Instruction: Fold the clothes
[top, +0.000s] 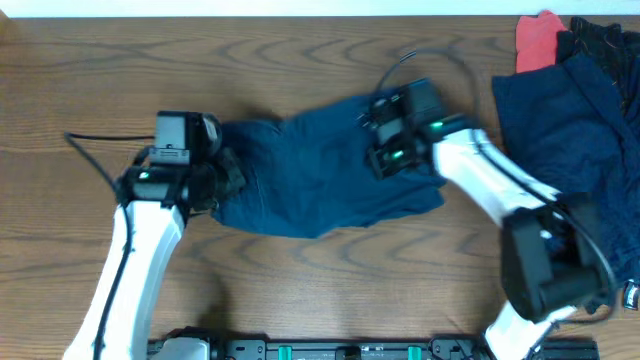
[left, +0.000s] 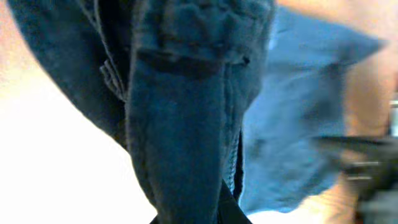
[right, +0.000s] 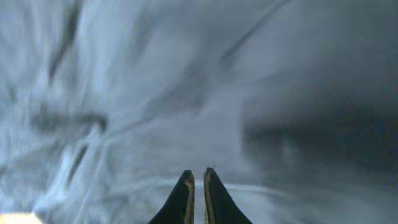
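Note:
The navy shorts (top: 320, 180) lie crumpled across the middle of the table. My left gripper (top: 228, 175) is at their left edge, shut on a bunched fold of the navy cloth (left: 180, 124) that hangs from its jaws (left: 208, 208). My right gripper (top: 385, 140) is on the shorts' upper right part. In the right wrist view its fingers (right: 198, 177) are closed to a thin slit against the cloth (right: 155, 93), with a crease running out from the tips. The view is blurred.
A pile of other clothes sits at the table's far right: a navy garment (top: 570, 110), a coral-red piece (top: 537, 40) and a black piece (top: 600, 40). Bare wood table (top: 100, 80) lies left of and in front of the shorts.

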